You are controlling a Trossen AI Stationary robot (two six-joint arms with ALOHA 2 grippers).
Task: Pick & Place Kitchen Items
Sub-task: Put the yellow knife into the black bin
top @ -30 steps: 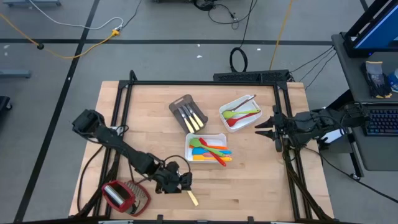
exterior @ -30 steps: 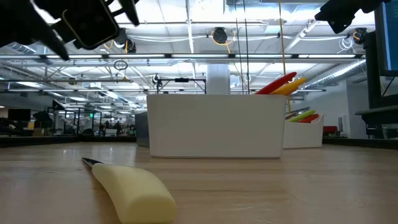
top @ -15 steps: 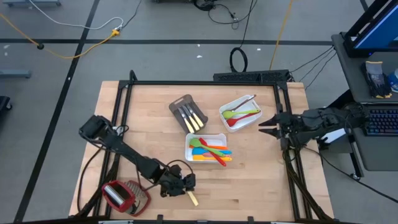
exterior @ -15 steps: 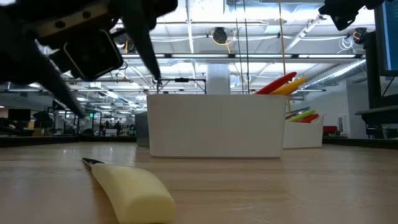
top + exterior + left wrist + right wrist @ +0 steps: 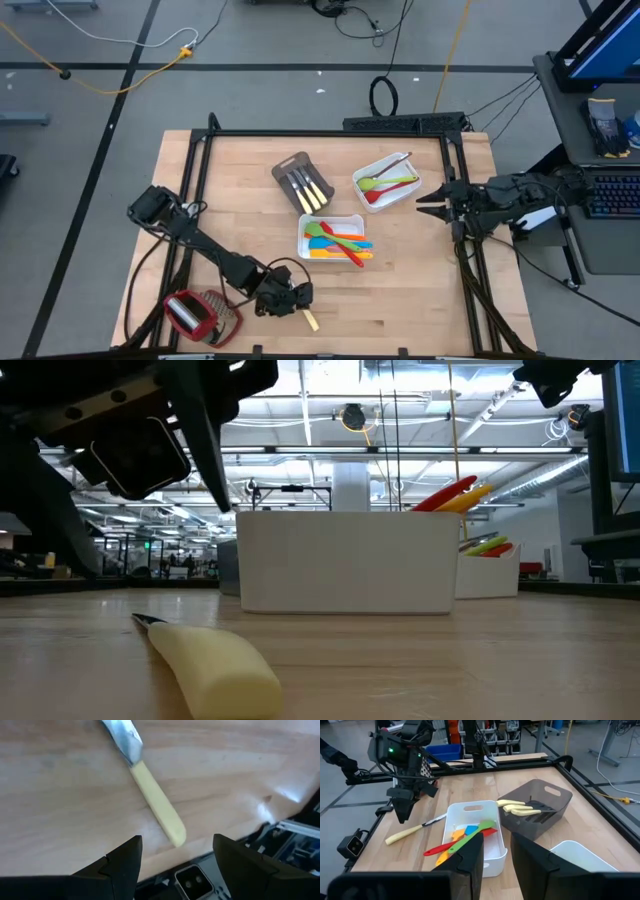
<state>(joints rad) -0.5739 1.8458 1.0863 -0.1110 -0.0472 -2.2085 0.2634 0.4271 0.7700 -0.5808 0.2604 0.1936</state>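
Lower left of the high view: the left gripper [image 5: 297, 297] hung over a lone knife [image 5: 309, 319] lying flat on the table [image 5: 420, 300], its jaws spread wide and empty. In the left wrist view the knife [image 5: 150, 800] ran from upper left toward centre, metal blade leading, pale handle trailing. It looked light, stiff and thin; the blade is probably slick, so the rounded handle, near its middle, is the better hold. The right gripper [image 5: 422, 206] waited at right centre, fingers partly apart, holding nothing. Other utensils lay in the white tray [image 5: 345, 217] at centre.
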